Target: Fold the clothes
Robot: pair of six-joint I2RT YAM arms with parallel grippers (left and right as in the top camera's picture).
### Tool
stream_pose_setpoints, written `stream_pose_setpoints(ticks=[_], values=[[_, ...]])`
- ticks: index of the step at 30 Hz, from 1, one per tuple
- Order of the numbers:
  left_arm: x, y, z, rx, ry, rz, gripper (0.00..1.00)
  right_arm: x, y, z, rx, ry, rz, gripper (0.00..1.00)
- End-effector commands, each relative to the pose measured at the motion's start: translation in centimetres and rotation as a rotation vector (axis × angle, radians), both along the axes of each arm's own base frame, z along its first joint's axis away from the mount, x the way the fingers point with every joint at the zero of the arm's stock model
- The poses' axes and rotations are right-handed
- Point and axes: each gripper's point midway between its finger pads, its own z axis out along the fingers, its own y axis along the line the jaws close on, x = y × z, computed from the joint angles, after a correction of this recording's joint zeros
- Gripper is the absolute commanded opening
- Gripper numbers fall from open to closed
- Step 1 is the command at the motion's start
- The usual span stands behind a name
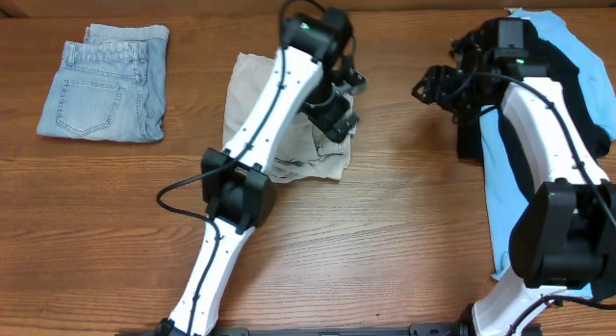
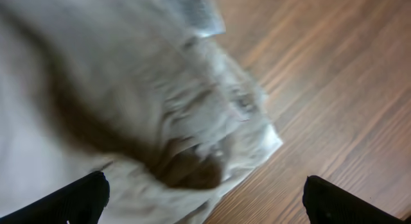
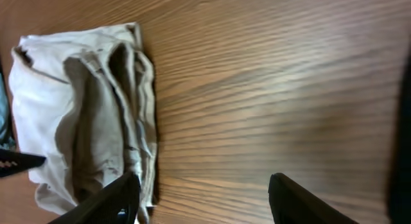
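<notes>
The beige khaki shorts (image 1: 310,163) lie bunched in a rough fold at the table's middle, partly hidden under my left arm. My left gripper (image 1: 339,116) hovers over their right edge. In the left wrist view it (image 2: 205,201) stands wide open, with rumpled shorts (image 2: 128,89) below and nothing between its fingers. My right gripper (image 1: 430,86) is to the right of the shorts, apart from them. The right wrist view shows it (image 3: 205,198) open over bare wood, the shorts (image 3: 83,108) off to its left. A sky-blue top (image 1: 500,172) and a black top (image 1: 589,105) lie under my right arm.
Folded blue jeans (image 1: 104,81) rest at the far left of the wooden table (image 1: 404,211). The two tops spread along the right edge. A black cable (image 1: 183,196) loops beside my left arm.
</notes>
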Motion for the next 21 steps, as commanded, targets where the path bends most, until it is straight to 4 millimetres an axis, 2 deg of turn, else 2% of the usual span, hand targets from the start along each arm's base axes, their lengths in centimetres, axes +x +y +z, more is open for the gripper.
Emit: stream_pose_setpoints(ticks=[1, 10, 17, 21], values=[[-0.7, -0.9, -0.6, 0.024, -0.015, -0.087, 1.0, 0.0, 0.1, 0.4, 0.005, -0.006, 0.009, 0.69], [0.6, -2.2, -5.3, 0.111, -0.083, 0.1, 1.0, -0.2, 0.0, 0.2, -0.001, 0.005, 0.007, 0.72], [-0.7, -3.4, -7.7, 0.142, -0.08, 0.081, 1.0, -0.4, 0.0, 0.1, -0.003, 0.017, 0.006, 0.72], [-0.6, -3.6, -9.4, 0.181, -0.12, 0.1, 1.0, -0.5, 0.0, 0.1, -0.003, 0.022, 0.006, 0.73]])
